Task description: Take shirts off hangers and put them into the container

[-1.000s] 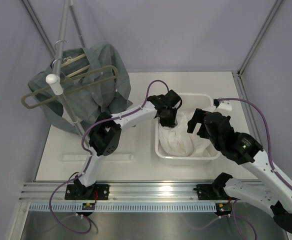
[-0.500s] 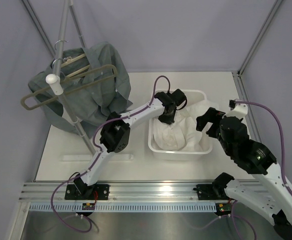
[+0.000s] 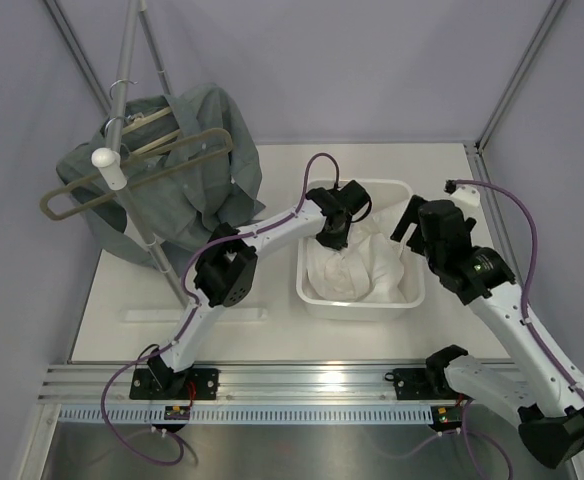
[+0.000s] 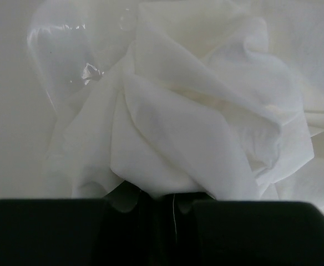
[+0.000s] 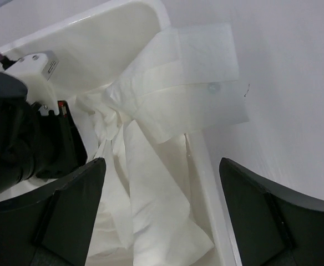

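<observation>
Left wrist cam catches what the top cam hides: left gripper [image 4: 151, 204] pinching the white shirt [image 4: 178, 138]. Right gripper [image 5: 162, 194] hovers wide open over the container [image 5: 123, 33] edge.

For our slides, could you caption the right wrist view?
White shirt piled in the container, its buttoned cuff spilling out.

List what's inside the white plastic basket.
A crumpled white shirt fills the basket, one cuff draped over its rim, left gripper shut on it. Anything beneath is hidden.
</observation>
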Available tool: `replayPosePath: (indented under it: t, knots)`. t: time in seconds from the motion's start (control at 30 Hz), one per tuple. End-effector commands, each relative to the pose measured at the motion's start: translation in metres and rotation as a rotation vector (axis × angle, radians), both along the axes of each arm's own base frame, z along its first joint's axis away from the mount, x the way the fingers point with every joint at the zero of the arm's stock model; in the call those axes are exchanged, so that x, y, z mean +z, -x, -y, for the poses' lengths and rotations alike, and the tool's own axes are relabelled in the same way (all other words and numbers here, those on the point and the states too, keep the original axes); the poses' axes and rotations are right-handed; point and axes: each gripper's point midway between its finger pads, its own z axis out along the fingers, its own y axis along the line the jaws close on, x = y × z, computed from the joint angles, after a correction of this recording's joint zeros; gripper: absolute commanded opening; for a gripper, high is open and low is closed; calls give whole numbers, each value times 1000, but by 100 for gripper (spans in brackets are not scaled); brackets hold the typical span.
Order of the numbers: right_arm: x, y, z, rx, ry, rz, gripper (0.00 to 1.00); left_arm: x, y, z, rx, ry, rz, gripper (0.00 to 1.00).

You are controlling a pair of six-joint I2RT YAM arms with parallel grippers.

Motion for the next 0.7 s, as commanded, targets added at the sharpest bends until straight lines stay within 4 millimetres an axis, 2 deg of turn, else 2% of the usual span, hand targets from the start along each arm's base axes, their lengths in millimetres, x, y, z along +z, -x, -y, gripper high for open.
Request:
replayPosePath:
  t: [0.0,0.03,0.13,0.33,0.37,0.53,0.6,0.67]
  knots:
    - [9,-21,15,-26,-62,41,91,-57,14,-26,-6,-120,-95,10]
    - [1,-25,29,-53,-93,21,91,-57,14,-27,-7,-119,-98,10]
    - [0,-32,44,-79,-152,51,89,-56,15,-23,-15,-100,-103,10]
    - [-32,-40,47,-42,-324,19,91,-53,14,-23,-26,-99,-96,10]
    - [-42,-43,53,-60,-345,32,90,-54,14,-24,-28,-99,-97,10]
    - [-53,-42,54,-63,-406,70,90,-55,17,-25,-38,-96,-101,10]
    - [-52,-45,56,-60,-416,85,90,-55,18,-26,-39,-96,-100,10]
    - [-46,-47,50,-15,-447,124,88,-55,18,-25,-40,-92,-102,10]
